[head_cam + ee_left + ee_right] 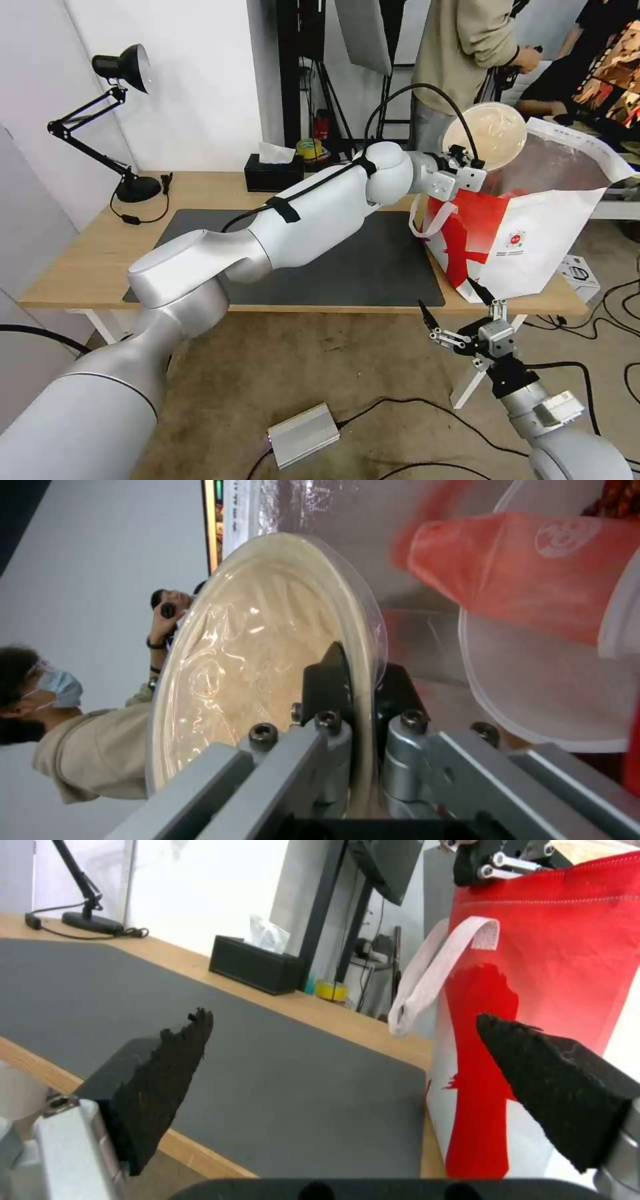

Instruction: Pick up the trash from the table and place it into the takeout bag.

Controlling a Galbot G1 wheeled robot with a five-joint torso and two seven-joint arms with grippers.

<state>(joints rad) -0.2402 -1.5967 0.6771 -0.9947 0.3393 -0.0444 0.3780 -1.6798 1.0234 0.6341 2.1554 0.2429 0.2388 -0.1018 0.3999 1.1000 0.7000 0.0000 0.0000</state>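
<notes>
Table (200, 193) mat lay bare; left gripper (467, 170) clenched the beige bowl (493, 133) over the bag (527, 240), cup (527, 565) inside; right gripper (460, 313) hung released below.

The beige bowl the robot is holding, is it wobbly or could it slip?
Probably light and bendy: the left gripper pinches only the thin rim of the beige bowl. It looks glossy, so it might slip. It's tipped on edge above the takeout bag.

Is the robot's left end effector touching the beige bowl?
Touching. The left wrist view shows the left end effector with its black fingers clamped on the beige bowl's rim.
</notes>
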